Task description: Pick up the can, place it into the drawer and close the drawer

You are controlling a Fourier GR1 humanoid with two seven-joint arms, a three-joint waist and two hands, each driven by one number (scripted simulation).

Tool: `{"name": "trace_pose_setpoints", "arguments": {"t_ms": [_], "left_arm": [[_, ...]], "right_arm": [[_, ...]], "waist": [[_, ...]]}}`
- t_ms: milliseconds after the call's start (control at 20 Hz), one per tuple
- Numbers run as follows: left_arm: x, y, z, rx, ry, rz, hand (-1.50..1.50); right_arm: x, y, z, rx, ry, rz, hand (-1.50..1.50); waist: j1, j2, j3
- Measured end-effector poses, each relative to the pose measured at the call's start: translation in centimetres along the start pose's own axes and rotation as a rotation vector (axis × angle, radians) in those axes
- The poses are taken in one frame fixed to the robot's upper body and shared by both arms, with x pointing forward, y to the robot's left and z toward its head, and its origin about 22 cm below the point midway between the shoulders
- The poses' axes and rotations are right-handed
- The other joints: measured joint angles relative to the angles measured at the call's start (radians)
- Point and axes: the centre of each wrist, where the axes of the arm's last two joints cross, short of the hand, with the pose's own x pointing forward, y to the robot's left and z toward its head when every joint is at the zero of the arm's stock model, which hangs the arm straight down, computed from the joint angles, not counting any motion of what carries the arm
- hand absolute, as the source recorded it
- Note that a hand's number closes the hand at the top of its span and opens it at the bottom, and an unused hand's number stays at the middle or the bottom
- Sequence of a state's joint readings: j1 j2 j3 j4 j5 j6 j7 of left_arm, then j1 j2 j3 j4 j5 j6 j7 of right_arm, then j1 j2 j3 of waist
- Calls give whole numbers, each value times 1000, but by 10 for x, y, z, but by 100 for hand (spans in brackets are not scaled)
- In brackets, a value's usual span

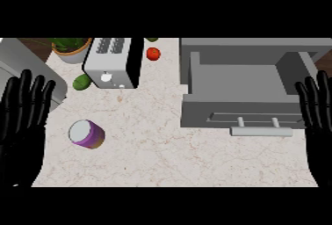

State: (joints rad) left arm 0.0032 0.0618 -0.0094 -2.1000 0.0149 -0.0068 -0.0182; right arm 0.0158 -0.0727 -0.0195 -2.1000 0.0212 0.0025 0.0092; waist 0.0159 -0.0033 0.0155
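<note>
Head view, can [87,134] apparently tilted on counter [162,154], drawer [241,94] open; left hand [23,118], right hand [318,114] flat, empty

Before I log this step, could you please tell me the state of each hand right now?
Left hand: open, fingers up at the left edge, holding nothing.
Right hand: open, fingers up at the right edge, holding nothing.

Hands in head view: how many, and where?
2. Left hand at the left edge, open, fingers up, resting. Right hand at the right edge beside the open drawer, also open. Neither touches the can.
</note>
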Motion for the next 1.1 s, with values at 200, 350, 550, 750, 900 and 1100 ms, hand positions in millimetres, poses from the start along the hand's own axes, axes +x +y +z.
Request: {"name": "trace_pose_setpoints", "arguments": {"t_ms": [200,350,550,750,900,1100], "left_arm": [[5,3,11,137,23,-90,-150],[1,13,23,325,102,-173,-150],[-5,24,42,567,289,-195,-150],[6,14,50,682,375,-194,-150],[13,7,50,725,401,-202,-150],[13,7,46,738,410,-205,-150]], "right_arm": [[2,1,0,1,-15,-27,-150],[-3,-3,3,-31,30,-24,-150],[-11,-11,12,-90,182,-9,-150],[-17,-14,10,-110,243,-9,-150],[-16,-17,14,-114,266,-5,-150],[-21,-12,11,-123,267,-10,-150]], "waist": [[-6,0,-9],[1,3,-13],[0,4,-14],[-7,3,-15],[-12,3,-15],[-14,3,-15]]}}
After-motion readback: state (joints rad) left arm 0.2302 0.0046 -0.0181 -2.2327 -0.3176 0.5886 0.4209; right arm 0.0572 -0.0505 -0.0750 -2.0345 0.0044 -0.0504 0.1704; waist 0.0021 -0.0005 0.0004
